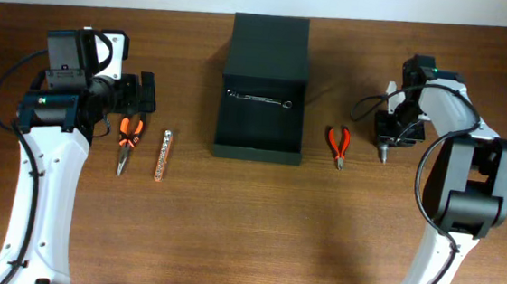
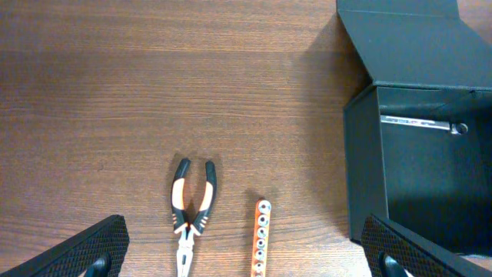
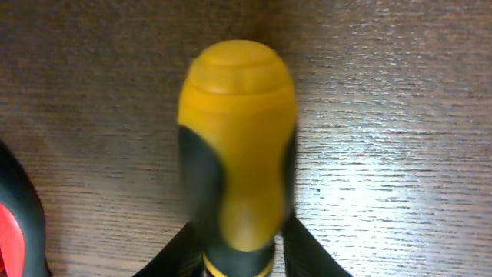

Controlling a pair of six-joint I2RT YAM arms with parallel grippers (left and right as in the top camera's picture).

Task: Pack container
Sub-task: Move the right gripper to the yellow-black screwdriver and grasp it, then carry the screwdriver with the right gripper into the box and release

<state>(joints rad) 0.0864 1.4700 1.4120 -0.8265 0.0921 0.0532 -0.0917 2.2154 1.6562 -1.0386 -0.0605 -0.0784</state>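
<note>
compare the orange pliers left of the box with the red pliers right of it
The orange pliers are longer than the red pliers. The orange pliers taper to a slim pointed nose; the red pliers end in a shorter nose. Both lie flat on the table, noses toward the robot, outside the container.

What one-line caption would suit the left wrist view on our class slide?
Orange-handled pliers and an orange strip lie beside the open container holding a wrench.
</note>
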